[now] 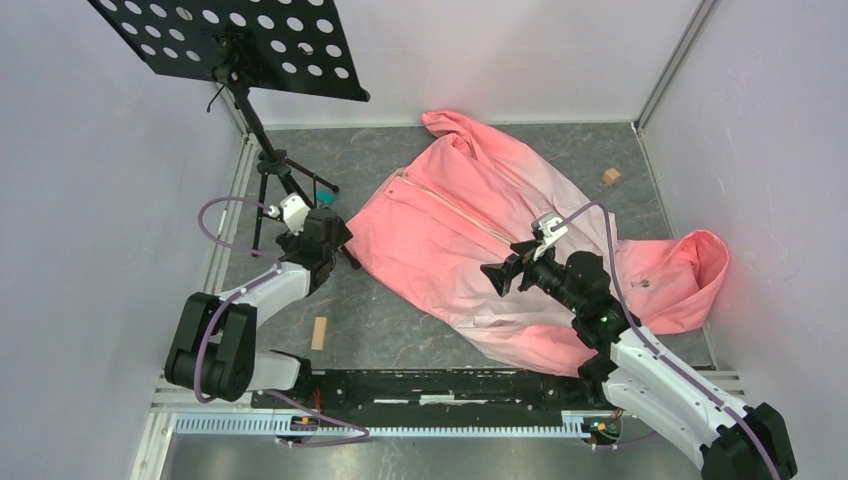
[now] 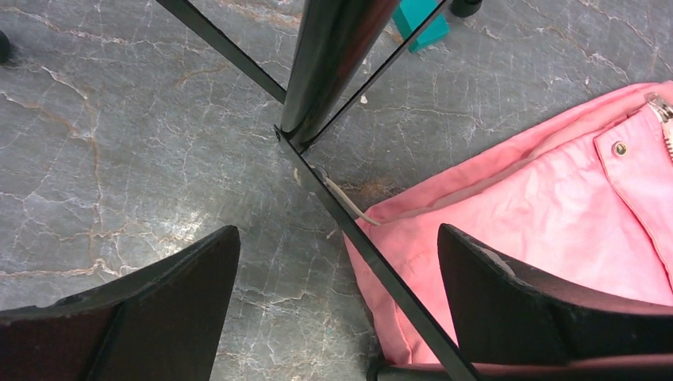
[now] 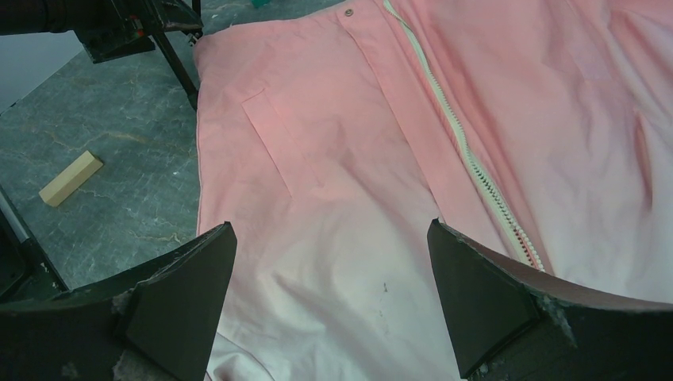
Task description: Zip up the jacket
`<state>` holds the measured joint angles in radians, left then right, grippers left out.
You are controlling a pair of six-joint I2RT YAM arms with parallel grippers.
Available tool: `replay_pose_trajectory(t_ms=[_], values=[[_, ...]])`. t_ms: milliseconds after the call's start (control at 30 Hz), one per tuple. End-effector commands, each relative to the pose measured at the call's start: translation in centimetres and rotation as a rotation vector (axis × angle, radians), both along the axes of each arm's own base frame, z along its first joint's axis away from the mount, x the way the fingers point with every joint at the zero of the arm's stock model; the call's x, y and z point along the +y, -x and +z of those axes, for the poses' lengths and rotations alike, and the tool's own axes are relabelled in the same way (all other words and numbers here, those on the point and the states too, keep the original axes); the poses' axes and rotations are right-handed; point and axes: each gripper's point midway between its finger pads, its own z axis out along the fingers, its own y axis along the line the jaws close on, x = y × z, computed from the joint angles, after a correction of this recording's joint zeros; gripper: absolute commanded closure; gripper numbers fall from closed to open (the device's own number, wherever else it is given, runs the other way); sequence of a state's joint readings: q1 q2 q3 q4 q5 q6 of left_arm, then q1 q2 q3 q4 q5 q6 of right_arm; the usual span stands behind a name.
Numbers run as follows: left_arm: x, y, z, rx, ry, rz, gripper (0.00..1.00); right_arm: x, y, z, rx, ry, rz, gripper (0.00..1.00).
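Observation:
The salmon pink jacket (image 1: pixel 470 210) lies spread flat on the grey table, fading to whitish at its near hem, with its hood (image 1: pixel 690 265) at the right. Its pale zipper (image 1: pixel 455 205) runs diagonally down the front and also shows in the right wrist view (image 3: pixel 468 151). My right gripper (image 1: pixel 497 276) hovers open and empty over the jacket's front (image 3: pixel 333 214), left of the zipper. My left gripper (image 1: pixel 328 240) is open and empty at the jacket's left edge (image 2: pixel 508 206), beside the stand's legs. A zipper end (image 2: pixel 660 109) shows at the right edge.
A black music stand (image 1: pixel 235 40) stands at the back left; its tripod legs (image 2: pixel 317 71) cross right in front of my left gripper. A wooden block (image 1: pixel 319 333) lies near the front, another (image 1: pixel 610 176) at the back right, a teal block (image 2: pixel 421 22) by the stand.

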<state>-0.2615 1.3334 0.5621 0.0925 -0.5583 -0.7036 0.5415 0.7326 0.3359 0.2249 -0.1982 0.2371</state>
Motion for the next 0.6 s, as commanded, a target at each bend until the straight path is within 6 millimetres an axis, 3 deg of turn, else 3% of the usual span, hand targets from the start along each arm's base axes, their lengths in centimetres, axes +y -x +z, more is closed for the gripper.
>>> replay_pose_trajectory(t_ms=[0, 567], values=[[0.7, -1.5, 1.6, -0.029, -0.059, 0.021, 0.0, -0.1, -0.4, 1.3, -0.041, -0.005, -0.01, 0.03], [0.3, -2.2, 2.0, 0.004, -0.064, 0.003, 0.0, 0.0, -0.5, 1.4, -0.048, 0.003, -0.007, 0.02]])
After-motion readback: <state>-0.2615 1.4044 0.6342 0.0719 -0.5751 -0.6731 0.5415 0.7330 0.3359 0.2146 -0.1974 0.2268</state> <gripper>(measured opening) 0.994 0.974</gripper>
